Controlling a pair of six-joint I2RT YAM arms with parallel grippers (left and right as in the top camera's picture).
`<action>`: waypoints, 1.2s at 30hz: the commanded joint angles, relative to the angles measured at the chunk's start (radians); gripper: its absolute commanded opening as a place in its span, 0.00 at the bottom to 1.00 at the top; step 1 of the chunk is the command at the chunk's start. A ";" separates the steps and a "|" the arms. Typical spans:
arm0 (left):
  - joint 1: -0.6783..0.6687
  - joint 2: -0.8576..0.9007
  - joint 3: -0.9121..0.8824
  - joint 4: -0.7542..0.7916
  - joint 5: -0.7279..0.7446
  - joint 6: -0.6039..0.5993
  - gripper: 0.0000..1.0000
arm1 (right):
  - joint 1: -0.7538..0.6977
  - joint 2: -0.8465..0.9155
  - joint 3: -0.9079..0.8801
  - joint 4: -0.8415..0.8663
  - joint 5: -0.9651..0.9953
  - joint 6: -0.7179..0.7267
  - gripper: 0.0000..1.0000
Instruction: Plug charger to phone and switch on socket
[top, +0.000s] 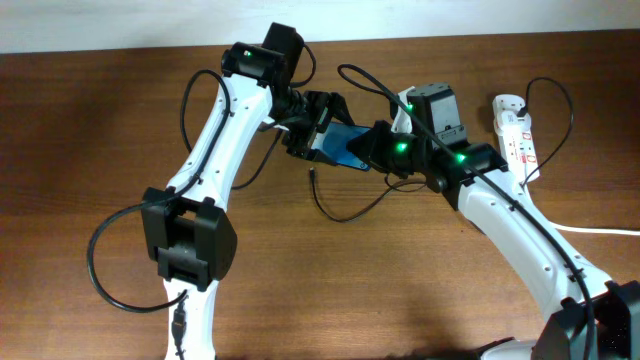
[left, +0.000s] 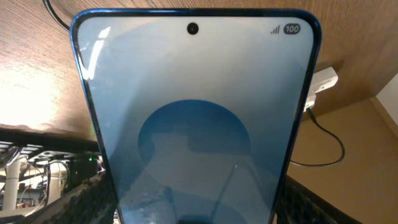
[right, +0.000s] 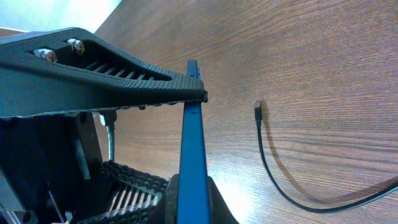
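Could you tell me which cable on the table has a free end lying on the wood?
The thin black charger cable; its connector tip lies unplugged on the wood near the phone, while the thick white cord leads to the socket.

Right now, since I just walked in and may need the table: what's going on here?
The left gripper holds the phone up off the table, screen lit. The right gripper is at its other end, grip unclear. The charger cable's tip lies loose on the table, unplugged. The socket sits apart, untouched.
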 joint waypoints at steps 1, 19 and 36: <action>0.000 -0.005 0.016 -0.002 0.037 -0.012 0.80 | 0.000 0.007 0.013 -0.008 0.019 0.001 0.04; 0.000 -0.005 0.016 0.570 0.430 0.550 0.86 | -0.499 -0.315 0.013 0.008 -0.277 0.055 0.04; -0.004 -0.005 0.016 1.019 0.391 0.320 0.80 | -0.193 -0.208 -0.152 0.568 0.167 0.838 0.04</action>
